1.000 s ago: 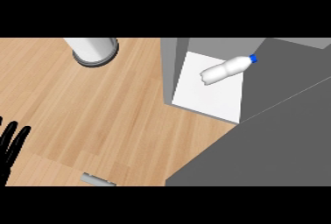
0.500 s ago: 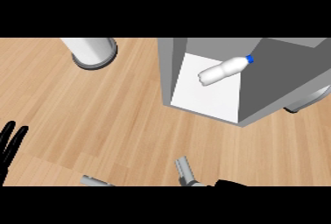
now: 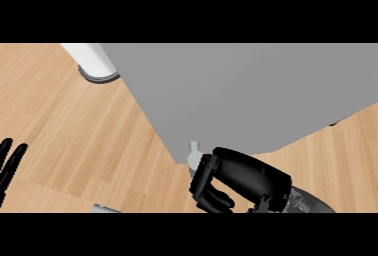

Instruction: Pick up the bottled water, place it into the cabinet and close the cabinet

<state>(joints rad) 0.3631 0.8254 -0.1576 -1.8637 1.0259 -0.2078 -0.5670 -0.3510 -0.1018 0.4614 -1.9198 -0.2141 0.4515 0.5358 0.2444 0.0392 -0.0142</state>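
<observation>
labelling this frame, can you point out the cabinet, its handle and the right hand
cabinet [image 3: 244,95], head view, on its broad grey face
cabinet handle [image 3: 193,155], head view, on the pale bar at the cabinet's lower corner
right hand [image 3: 247,175], head view, on the back of the black hand

Your right hand [image 3: 240,180] sits just below the grey cabinet [image 3: 244,95], whose partly open door blocks everything above and to its upper right. A small light handle [image 3: 194,152] stands just beside the hand's upper left. Left of the hand you have bare wooden floor [image 3: 81,135], up to a white cylinder [image 3: 94,62] far up-left. Your left hand [image 3: 9,165] rests open at the left edge.
</observation>
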